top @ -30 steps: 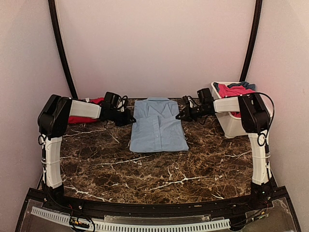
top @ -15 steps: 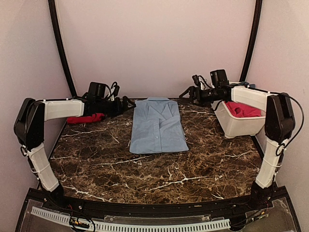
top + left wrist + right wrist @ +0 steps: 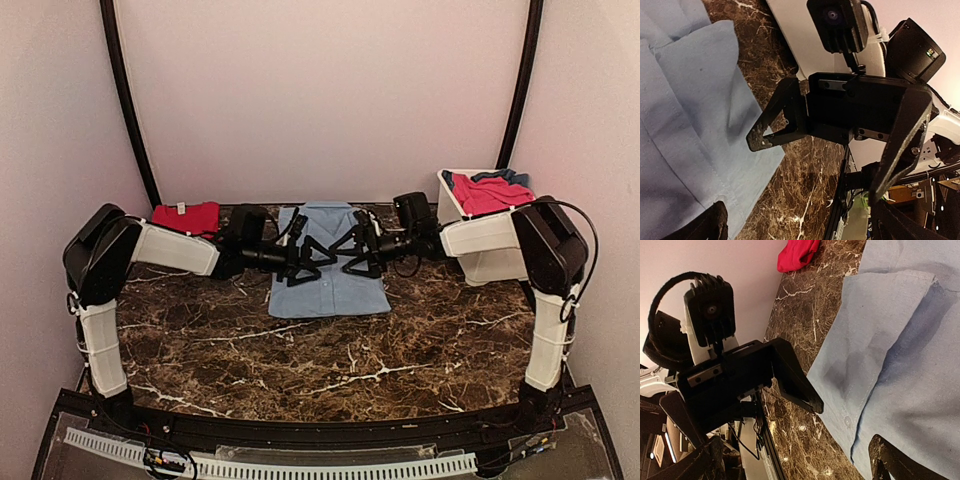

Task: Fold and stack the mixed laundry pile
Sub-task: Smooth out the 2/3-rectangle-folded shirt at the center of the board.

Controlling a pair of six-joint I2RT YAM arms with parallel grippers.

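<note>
The light-blue collared shirt [image 3: 328, 285] lies folded flat at the back middle of the table. My left gripper [image 3: 306, 258] and right gripper [image 3: 350, 255] hover over its middle, tips facing each other a short way apart, both open and holding nothing. The left wrist view has the shirt [image 3: 685, 115] at left, and the gap of my left gripper [image 3: 800, 220] frames bare marble. In the right wrist view the shirt's folded edge [image 3: 900, 350] lies beside my right gripper [image 3: 800, 460]. A red piece [image 3: 187, 216] [image 3: 797, 252] lies at the back left. Red-pink pieces [image 3: 487, 193] and a darker blue piece [image 3: 515, 178] fill the tub.
A white plastic tub [image 3: 482, 265] stands at the back right, behind my right forearm. The dark marble table [image 3: 320, 360] stretches from the shirt to the near edge. Walls close in the back and both sides.
Both jaws have opened wide since a second ago. The arms drew up and back from the shirt's shoulders, then swung inward over its middle. The shirt has not moved.
</note>
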